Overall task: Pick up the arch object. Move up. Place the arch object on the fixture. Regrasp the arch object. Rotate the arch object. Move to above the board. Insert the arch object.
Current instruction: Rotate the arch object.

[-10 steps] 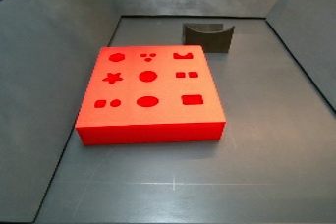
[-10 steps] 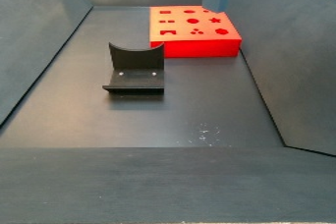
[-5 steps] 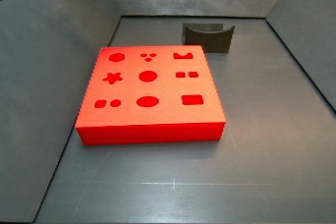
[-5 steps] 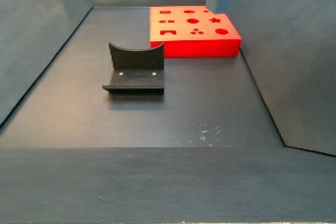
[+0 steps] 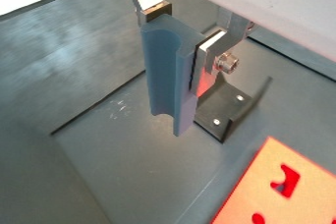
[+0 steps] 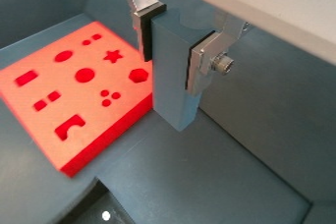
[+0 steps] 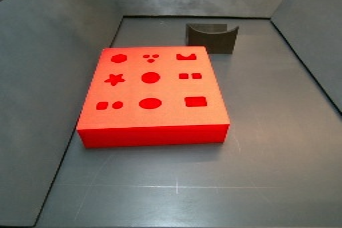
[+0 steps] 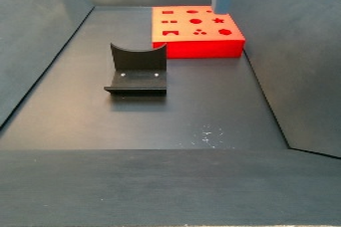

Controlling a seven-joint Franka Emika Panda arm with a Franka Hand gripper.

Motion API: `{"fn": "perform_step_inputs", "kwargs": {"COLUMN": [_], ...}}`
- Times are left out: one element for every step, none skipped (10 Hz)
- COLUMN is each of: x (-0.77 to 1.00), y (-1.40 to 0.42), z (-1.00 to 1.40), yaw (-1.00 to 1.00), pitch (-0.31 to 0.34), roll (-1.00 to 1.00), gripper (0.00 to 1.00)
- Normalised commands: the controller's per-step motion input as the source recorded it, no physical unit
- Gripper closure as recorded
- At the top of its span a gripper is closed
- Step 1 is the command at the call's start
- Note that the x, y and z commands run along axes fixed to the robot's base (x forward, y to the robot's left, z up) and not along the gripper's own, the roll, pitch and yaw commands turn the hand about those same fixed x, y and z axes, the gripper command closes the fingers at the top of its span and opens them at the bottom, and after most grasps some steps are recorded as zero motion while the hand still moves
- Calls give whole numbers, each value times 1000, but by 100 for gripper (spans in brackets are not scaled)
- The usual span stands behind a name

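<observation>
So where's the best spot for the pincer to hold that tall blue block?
The pincer already clamps the arch object by its upper part, one finger on each narrow flat side. That suits it: those faces are flat and parallel, and the notched end hangs free below. Coming from above keeps it upright, probably easing insertion into the board.

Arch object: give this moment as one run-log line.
gripper: shut on arch object | raised, off floor | fixture: empty | board: arch cut-out unfilled
</observation>
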Motion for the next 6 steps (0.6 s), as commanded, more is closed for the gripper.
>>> {"fn": "perform_step_inputs", "kwargs": {"x": [-13,-13,-13,-12,-12,-12], "y": [20,20,20,20,20,20], "z": [9,9,9,10,10,10], "yaw": [-1000,-1000,-1000,-1000,-1000,-1000], "pitch": [21,23,25,28,30,35], "roll": [-37,-41,-44,-50,-53,-61], "gripper": [100,100,100,100,100,100]}}
